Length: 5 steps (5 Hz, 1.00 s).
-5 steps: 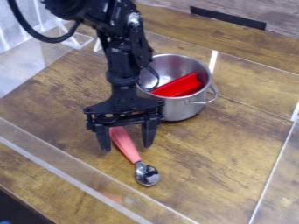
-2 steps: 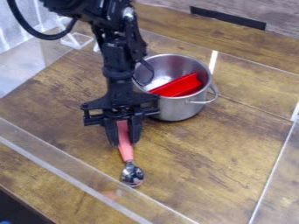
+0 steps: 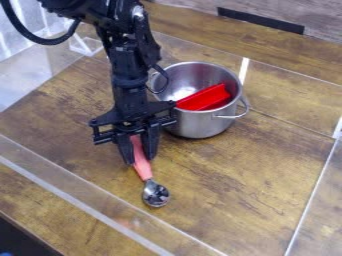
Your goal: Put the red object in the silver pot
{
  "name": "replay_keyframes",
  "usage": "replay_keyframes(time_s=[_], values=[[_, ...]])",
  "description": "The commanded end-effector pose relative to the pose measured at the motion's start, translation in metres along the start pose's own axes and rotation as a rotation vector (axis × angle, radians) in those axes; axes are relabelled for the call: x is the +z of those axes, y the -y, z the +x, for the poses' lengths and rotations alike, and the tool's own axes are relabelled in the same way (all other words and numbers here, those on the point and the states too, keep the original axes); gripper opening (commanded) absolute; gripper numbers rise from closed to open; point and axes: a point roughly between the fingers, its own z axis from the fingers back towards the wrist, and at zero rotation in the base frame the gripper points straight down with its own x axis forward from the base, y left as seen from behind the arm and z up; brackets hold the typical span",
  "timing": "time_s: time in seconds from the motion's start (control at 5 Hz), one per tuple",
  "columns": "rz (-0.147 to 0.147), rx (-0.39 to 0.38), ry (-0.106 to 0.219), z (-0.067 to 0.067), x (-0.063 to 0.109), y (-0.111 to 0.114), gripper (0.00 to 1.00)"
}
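The red object is a spoon with a pinkish-red handle [image 3: 140,164] and a metal bowl [image 3: 156,195], lying on the wooden table in front of the silver pot [image 3: 201,124]. My gripper [image 3: 138,156] points straight down just left of the pot. Its black fingers [image 3: 151,150] are shut on the upper part of the spoon's handle, which they partly hide. The pot is round and shiny with a loop handle on its right side. A red patch shows inside it [image 3: 205,98].
Clear plastic walls [image 3: 80,205] fence the wooden table at the front, left and right. A thin white rod [image 3: 243,72] leans behind the pot. Black cables [image 3: 40,30] hang at the top left behind the arm.
The jaws have gone from wide open astride the handle to shut on it. The hand rolled a little, and the spoon's bowl shifted slightly left.
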Motion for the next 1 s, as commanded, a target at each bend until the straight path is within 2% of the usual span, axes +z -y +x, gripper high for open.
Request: replay_keyframes(time_s=[0.0, 0.2, 0.6, 0.8], values=[[-0.030, 0.011, 0.032, -0.004, 0.010, 0.001, 0.00], [-0.027, -0.010, 0.039, -0.015, 0.009, 0.004, 0.00], [-0.024, 0.014, 0.062, -0.005, 0.010, -0.012, 0.00], [-0.019, 0.045, 0.074, -0.003, 0.011, -0.010, 0.00]])
